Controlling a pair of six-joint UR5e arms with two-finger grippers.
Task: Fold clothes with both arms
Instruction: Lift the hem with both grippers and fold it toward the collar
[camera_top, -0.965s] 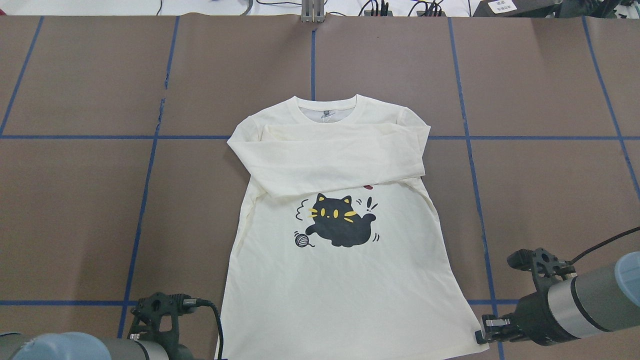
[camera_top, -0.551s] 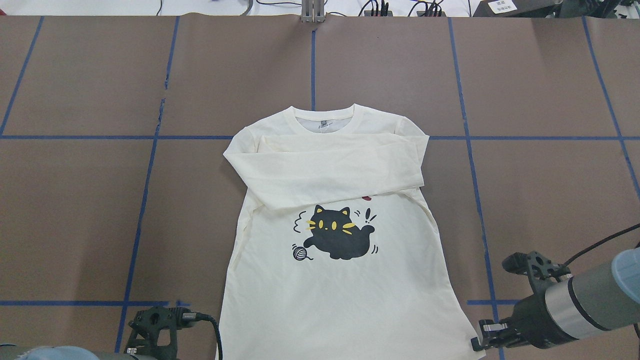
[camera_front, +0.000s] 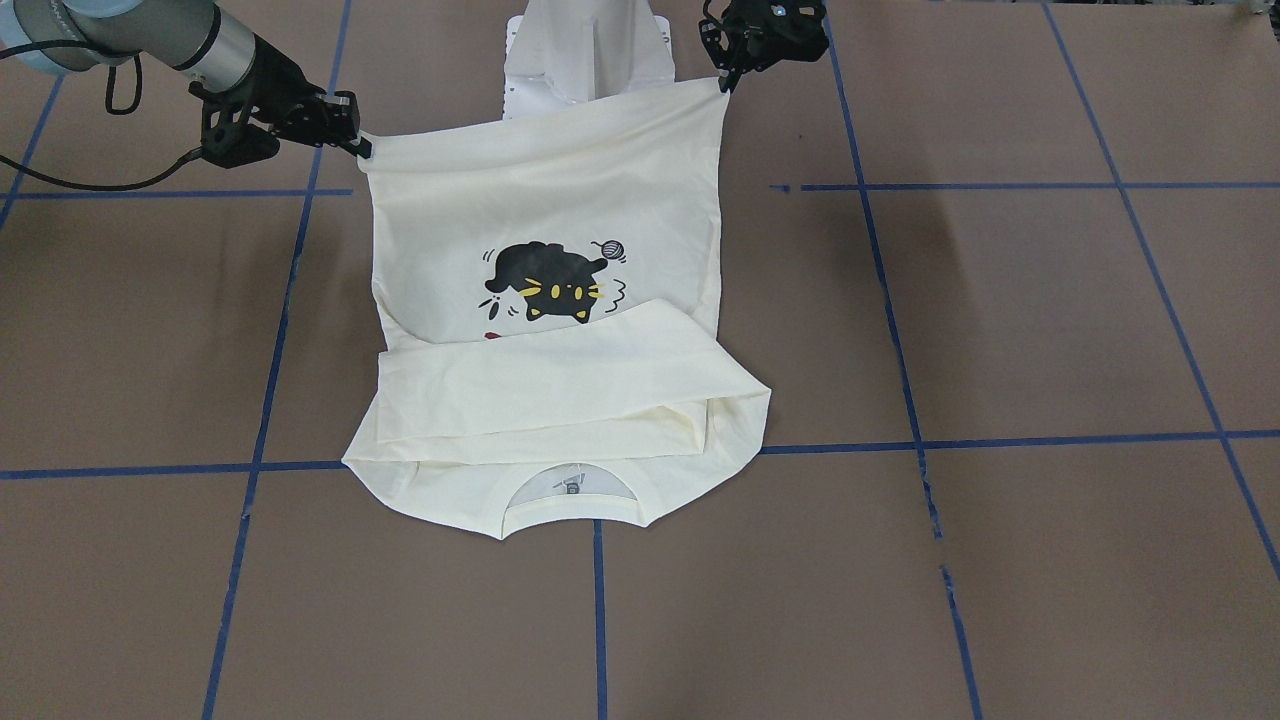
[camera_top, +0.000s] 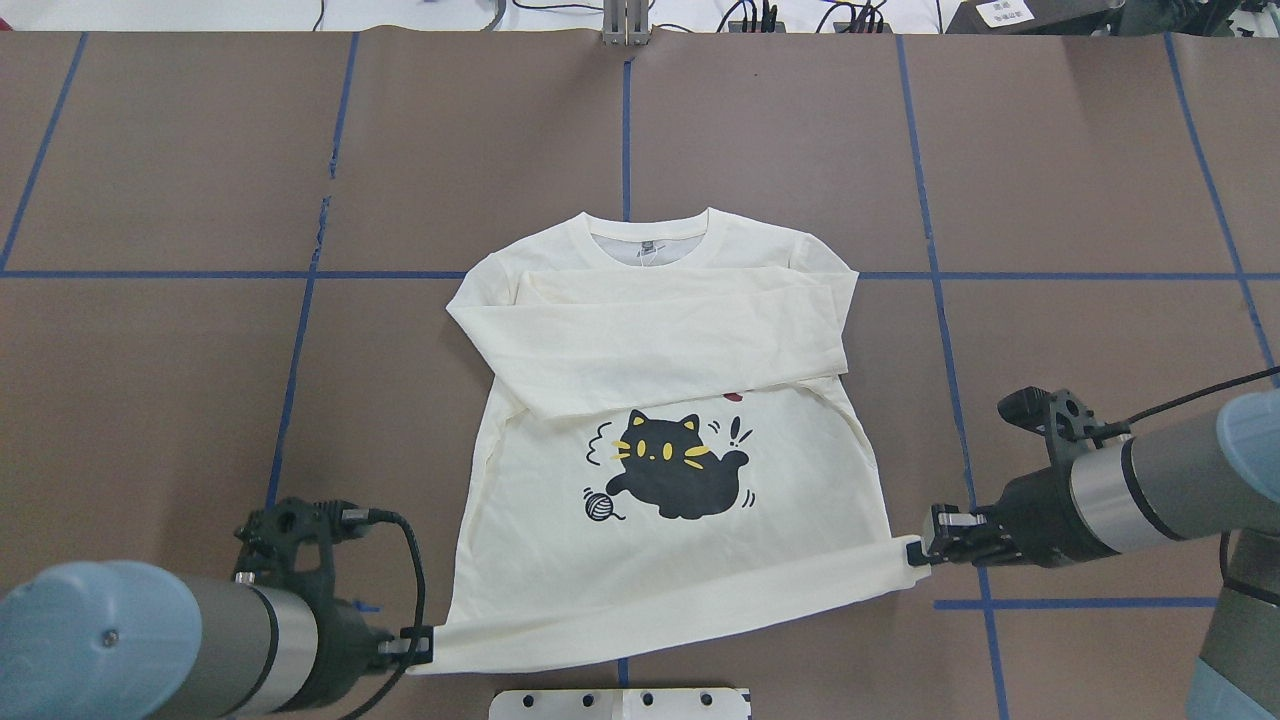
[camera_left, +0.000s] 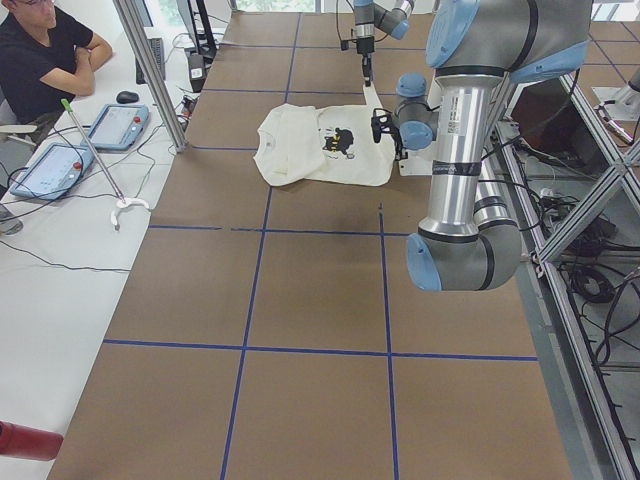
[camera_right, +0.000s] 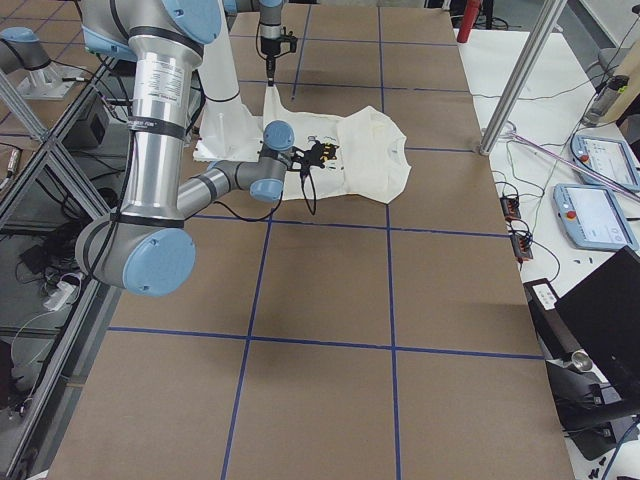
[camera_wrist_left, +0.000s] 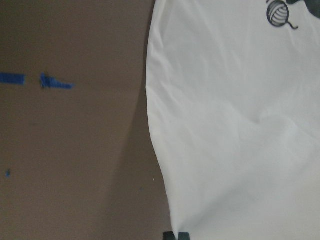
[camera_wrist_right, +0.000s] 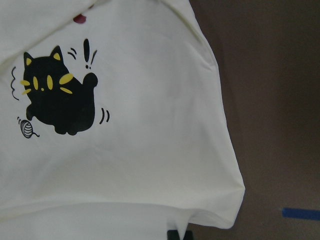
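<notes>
two t-shirt (camera_top: 660, 560) corners in left gripper (camera_top: 428, 645), right gripper (camera_top: 918, 552)

The black two-finger left gripper (camera_top: 420, 645) and right gripper (camera_top: 918, 552), each pinching a hem corner of the cream long-sleeved fabric T-shirt (camera_top: 660, 330), have lifted and moved forward. The hem, already raised before, now stretches between the two pairs of jaws, nearer the black cat print (camera_top: 668, 465). Behind the jaws, a white metal base plate (camera_top: 620, 703) has come uncovered.
</notes>
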